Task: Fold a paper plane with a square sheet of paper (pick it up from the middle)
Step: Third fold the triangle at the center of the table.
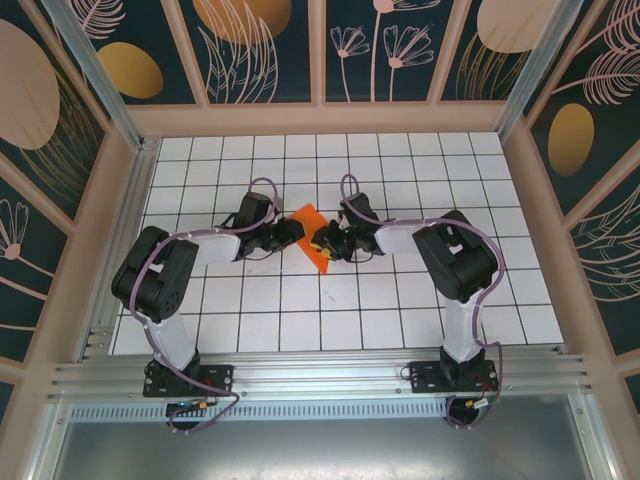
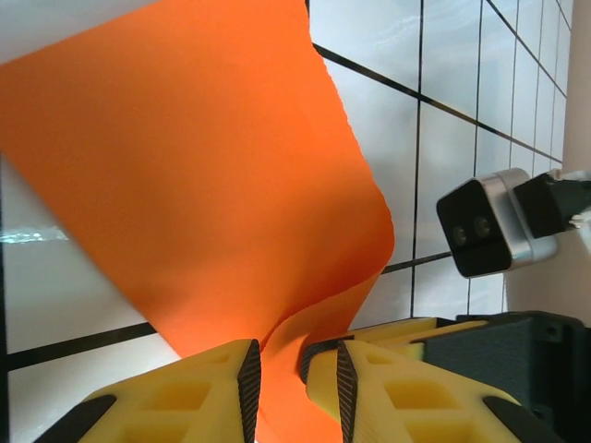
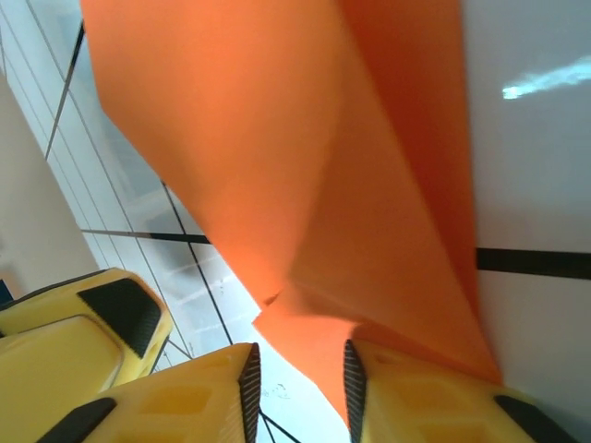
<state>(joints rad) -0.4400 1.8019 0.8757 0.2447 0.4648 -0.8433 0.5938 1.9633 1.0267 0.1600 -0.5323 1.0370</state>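
The square sheet of paper [image 1: 309,218] is bright orange, creased and bent into a smaller shape. It lies on the white grid table between my two grippers. A paper plane is out of view. My left gripper [image 1: 293,232] reaches in from the left. In the left wrist view its fingers [image 2: 295,374] stand apart, with the curved paper [image 2: 203,166] running down between the pads. My right gripper [image 1: 328,240] comes from the right. Its jaws [image 3: 300,374] are open, a folded corner of the paper [image 3: 277,138] rests against the right pad, and bare table shows in the gap.
The two grippers nearly touch. The right arm's camera block [image 2: 485,226] and a finger of it sit close beside my left fingers. A left finger [image 3: 92,318] shows beside my right ones. Wooden walls [image 1: 320,118] enclose the tiled table [image 1: 400,300], and an aluminium rail [image 1: 320,372] runs along the near edge.
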